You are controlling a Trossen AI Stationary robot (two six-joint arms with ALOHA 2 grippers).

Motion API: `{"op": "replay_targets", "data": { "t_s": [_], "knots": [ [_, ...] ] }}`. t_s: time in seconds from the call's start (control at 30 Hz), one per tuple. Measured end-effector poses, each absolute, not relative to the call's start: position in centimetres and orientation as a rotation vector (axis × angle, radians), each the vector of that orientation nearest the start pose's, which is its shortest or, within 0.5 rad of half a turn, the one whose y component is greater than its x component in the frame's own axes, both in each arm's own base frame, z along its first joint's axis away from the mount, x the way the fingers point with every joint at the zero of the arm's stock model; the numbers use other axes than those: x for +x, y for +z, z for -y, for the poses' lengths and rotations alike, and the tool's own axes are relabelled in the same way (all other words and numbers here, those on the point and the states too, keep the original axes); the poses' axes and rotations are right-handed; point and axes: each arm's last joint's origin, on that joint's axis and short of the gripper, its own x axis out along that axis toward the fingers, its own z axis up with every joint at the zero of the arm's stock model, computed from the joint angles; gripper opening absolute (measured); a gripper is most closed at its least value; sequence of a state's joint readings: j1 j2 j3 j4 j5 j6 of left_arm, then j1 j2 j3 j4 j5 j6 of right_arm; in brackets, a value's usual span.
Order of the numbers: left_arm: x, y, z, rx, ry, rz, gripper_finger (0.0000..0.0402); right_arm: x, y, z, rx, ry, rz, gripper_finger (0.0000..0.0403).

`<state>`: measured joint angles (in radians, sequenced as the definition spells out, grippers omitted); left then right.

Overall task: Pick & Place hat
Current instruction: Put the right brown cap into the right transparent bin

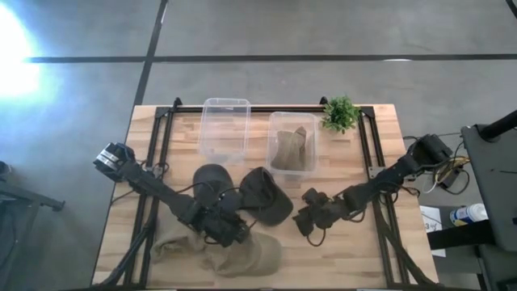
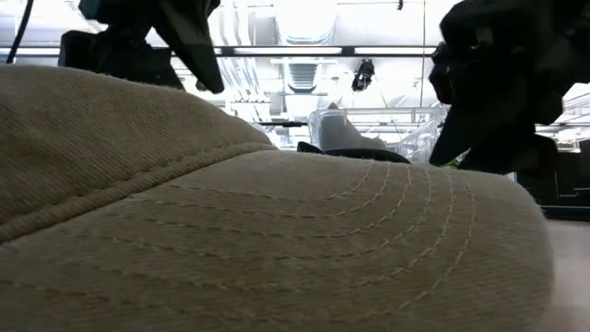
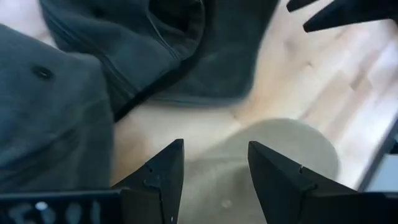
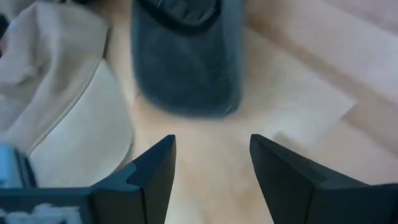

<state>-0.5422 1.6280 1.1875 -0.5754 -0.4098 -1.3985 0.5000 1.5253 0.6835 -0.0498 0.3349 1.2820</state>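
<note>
Left claw (image 1: 236, 232) stretched low across light wooden tabletop (image 1: 355, 250), fingers partly open and empty above tan fabric cap (image 1: 242, 255). Right claw (image 1: 305, 222) lowered, likewise partly open and empty, just beside dark grey fabric cap (image 1: 266, 196).

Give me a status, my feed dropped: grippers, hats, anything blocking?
Left gripper open, empty, above tan hat. Right gripper open, empty, beside dark hat. One hat already in right bin. Nothing blocking.
</note>
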Motion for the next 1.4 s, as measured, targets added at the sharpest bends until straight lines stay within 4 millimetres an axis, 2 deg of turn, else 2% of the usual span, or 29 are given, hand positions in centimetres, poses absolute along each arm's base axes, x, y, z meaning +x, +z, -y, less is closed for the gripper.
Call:
{"op": "replay_targets", "data": {
  "t_s": [0.2, 0.33, 0.47, 0.6, 0.77, 1.0, 1.2, 1.4],
  "knots": [
    [27.8, 24.7, 19.0, -0.846, 0.252, -0.984, 0.0169, 24.8, 15.8, -13.6, 0.946, -0.220, -0.893, 0.0203],
    [27.0, 24.0, 20.9, -0.849, 0.186, -1.072, 0.0169, 25.3, 15.4, -14.4, 1.051, -0.105, -0.983, 0.0203],
    [26.7, 22.7, 22.3, -0.857, 0.188, -1.121, 0.0169, 26.5, 14.6, -15.3, 1.137, -0.032, -0.946, 0.0203],
    [27.5, 20.8, 23.1, -0.880, 0.213, -1.127, 0.0169, 27.5, 13.2, -16.0, 1.225, 0.000, -0.913, 0.0203],
    [29.5, 18.4, 24.3, -0.933, 0.172, -1.079, 0.0169, 28.7, 11.6, -17.2, 1.273, 0.074, -0.943, 0.0203],
    [31.2, 15.4, 24.6, -0.982, 0.210, -1.066, 0.0169, 30.4, 11.1, -18.4, 1.276, 0.106, -0.952, 0.0203],
    [31.3, 15.6, 24.5, -0.983, 0.240, -1.012, 0.0169, 30.3, 11.7, -18.6, 1.273, 0.113, -0.952, 0.0203],
    [32.4, 17.9, 23.6, -0.965, 0.247, -0.751, 0.0169, 30.4, 12.3, -18.4, 1.156, 0.112, -0.876, 0.0199]
  ]
}}
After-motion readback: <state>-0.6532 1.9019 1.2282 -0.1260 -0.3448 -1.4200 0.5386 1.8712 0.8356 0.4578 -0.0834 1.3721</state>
